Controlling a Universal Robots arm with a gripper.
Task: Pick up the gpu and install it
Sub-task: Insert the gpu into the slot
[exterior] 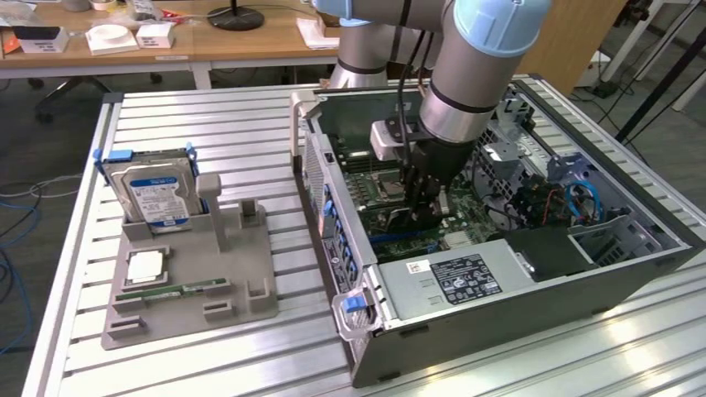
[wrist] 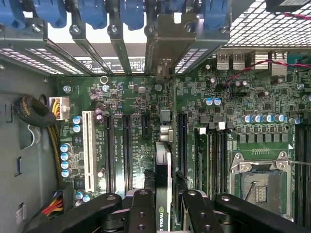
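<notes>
Slatted aluminium table (exterior: 177,107) in an office-lab, desks behind. On the exterior view's left, a grey parts holder (exterior: 188,281) carries an upright hard drive (exterior: 155,194), with a memory stick (exterior: 177,290) lying flat near the holder's front edge. To the exterior view's right, an open computer case (exterior: 485,248) lies on its side, motherboard (exterior: 381,178) exposed. The arm reaches down into it.

Gripper (wrist: 164,206) holds the gpu (wrist: 164,170) edge-on: in the wrist view the card runs straight out from between the jaws toward the case's rear slot brackets (wrist: 165,43), its metal end bracket near them. Jaws are partly closed, pinching the card across its thin faces, one finger on each side. The card hangs over the motherboard's expansion slots (wrist: 124,150), roughly in line with a long black one; whether its edge connector has entered the slot I cannot tell.

Handling judgement: light, rigid, thin board, brittle at soldered parts and the connector edge. Best gripped across the flat faces at the cooler block, as here, not by the bracket. Smooth faces could slip or tilt under a seating push.
</notes>
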